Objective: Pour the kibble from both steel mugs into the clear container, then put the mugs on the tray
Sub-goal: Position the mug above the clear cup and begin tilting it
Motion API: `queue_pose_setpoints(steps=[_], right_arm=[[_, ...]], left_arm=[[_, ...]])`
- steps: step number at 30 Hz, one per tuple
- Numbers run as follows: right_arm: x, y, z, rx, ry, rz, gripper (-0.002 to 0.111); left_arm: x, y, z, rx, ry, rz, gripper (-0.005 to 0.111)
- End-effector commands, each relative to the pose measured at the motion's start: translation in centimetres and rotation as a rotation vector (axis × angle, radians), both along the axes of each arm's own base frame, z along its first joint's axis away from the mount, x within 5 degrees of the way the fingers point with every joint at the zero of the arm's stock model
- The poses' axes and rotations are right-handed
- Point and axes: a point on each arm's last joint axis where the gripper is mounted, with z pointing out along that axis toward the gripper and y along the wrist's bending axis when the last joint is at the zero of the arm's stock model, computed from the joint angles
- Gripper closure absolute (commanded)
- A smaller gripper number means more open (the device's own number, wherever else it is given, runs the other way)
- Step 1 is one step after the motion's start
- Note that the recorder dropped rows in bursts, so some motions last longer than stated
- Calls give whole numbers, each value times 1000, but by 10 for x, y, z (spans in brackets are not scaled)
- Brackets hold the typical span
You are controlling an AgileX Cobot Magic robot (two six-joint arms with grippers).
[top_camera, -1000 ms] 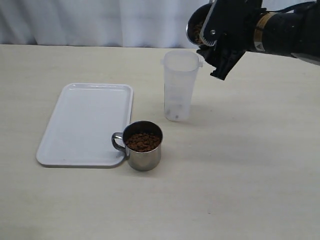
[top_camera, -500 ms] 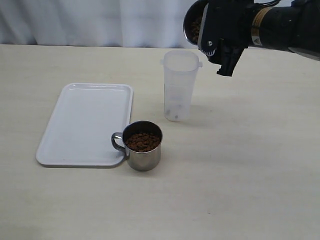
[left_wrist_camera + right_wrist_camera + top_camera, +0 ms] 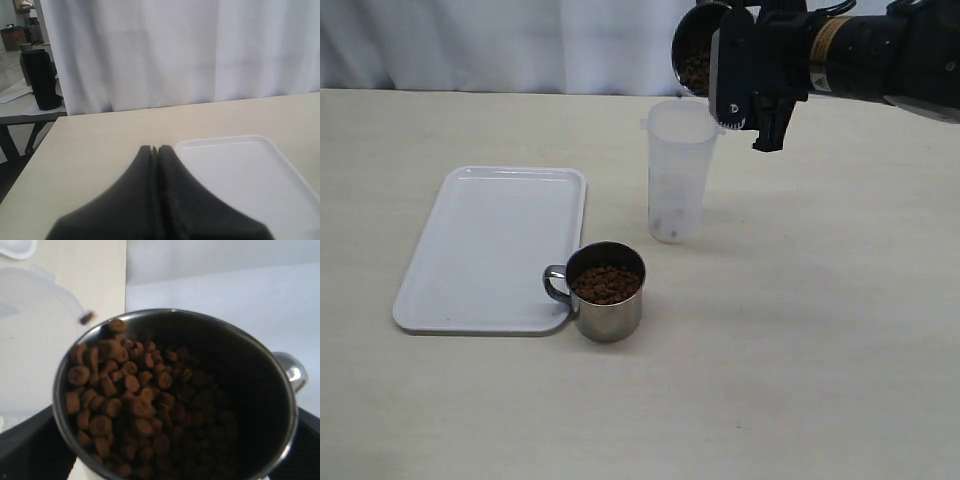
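Note:
High over the clear container (image 3: 680, 170), my right gripper (image 3: 745, 75) is shut on a steel mug (image 3: 695, 50). That mug is tipped on its side, mouth to the left. In the right wrist view the mug (image 3: 260, 390) is full of kibble (image 3: 120, 400), heaped against its lip. One pellet (image 3: 87, 317) is in the air over the container's mouth (image 3: 30, 340). A few pellets lie in the container's bottom. The second steel mug (image 3: 607, 292), filled with kibble, stands upright at the tray's (image 3: 485, 245) near right corner. My left gripper (image 3: 156, 150) is shut and empty, beside the tray (image 3: 240, 170).
A white curtain (image 3: 520, 40) hangs behind the table's far edge. Bare table top (image 3: 800, 340) lies to the right of the container and in front of the mug. A black object (image 3: 42, 80) stands on another table off to the side.
My right gripper has shifted left over the container and tipped the mug further, so its mouth now faces sideways. The standing mug, tray and container have not moved.

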Motion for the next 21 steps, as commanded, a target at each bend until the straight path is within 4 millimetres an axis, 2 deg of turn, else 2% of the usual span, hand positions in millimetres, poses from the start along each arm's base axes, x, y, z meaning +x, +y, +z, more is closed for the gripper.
queue_pose_setpoints(steps=[1, 21], right_arm=[[3, 4, -2, -47, -38, 41, 104], [3, 4, -2, -182, -137, 115, 104]], left_arm=[[0, 0, 0, -7, -7, -7, 107], [0, 0, 0, -7, -7, -7, 107]])
